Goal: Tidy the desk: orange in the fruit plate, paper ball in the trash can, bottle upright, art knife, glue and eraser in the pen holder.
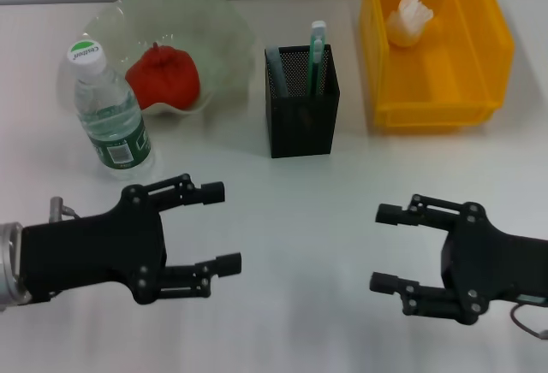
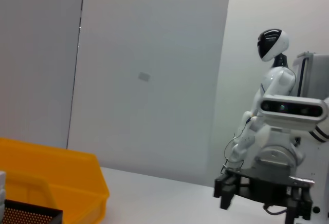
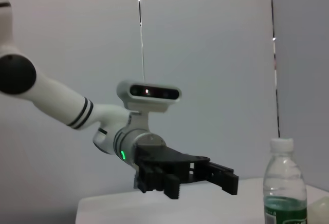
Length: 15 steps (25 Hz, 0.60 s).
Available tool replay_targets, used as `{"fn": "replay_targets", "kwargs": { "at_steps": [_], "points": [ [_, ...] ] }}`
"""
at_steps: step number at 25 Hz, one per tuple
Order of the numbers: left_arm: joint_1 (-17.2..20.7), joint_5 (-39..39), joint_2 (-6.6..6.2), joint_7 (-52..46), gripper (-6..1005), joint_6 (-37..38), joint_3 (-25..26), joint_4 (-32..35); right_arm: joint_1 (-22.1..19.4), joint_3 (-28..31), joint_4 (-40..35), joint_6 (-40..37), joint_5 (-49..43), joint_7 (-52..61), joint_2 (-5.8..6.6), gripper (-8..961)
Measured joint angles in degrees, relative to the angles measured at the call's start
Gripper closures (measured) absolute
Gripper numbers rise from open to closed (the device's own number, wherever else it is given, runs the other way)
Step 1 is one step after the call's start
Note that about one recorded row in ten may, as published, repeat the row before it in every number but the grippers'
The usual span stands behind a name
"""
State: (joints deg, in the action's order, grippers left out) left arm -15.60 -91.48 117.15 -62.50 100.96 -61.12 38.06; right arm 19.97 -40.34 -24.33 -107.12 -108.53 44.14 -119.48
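Note:
The orange (image 1: 163, 78) lies in the pale green fruit plate (image 1: 224, 26) at the back left. In front of the plate the bottle (image 1: 107, 108) stands upright; it also shows in the right wrist view (image 3: 285, 188). The black mesh pen holder (image 1: 301, 112) holds the green-and-white art knife (image 1: 318, 52) and a grey stick, seemingly the glue (image 1: 276, 69). The eraser is hidden. The paper ball (image 1: 409, 18) rests in the yellow trash can (image 1: 437, 103). My left gripper (image 1: 222, 227) hovers open at the front left, and my right gripper (image 1: 383, 249) open at the front right, both holding nothing.
The left wrist view shows the yellow bin (image 2: 61, 183), a corner of the pen holder (image 2: 25, 216) and the right gripper (image 2: 259, 201) farther off. The right wrist view shows the left gripper (image 3: 205, 178) over the white table.

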Motion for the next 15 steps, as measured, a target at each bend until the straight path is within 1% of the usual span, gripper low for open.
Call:
{"fn": "replay_targets", "kwargs": {
  "at_steps": [2, 3, 7, 11, 15],
  "points": [
    [0.0, 0.0, 0.01, 1.5, 167, 0.0, -0.1, -0.8, 0.7, -0.4, 0.6, 0.9, 0.0, 0.0, -0.03, 240],
    [-0.3, -0.1, 0.17, 4.1, 167, -0.4, -0.2, -2.6, 1.2, -0.5, 1.1, 1.3, 0.0, 0.1, -0.02, 240],
    [-1.5, -0.4, 0.53, 4.5, 167, -2.3, -0.3, -3.2, 2.2, -0.7, 2.1, 2.4, 0.0, 0.7, 0.0, 241],
    [-3.4, -2.4, 1.07, 4.6, 167, -5.1, -0.4, -4.3, 2.5, -0.7, 2.7, 2.6, 0.0, 0.7, -0.08, 242],
    [-5.3, -3.0, 1.23, 6.3, 167, -8.2, -0.4, -7.9, 2.6, -0.7, 3.5, 2.8, 0.0, 0.7, -0.07, 242]
  ]
}}
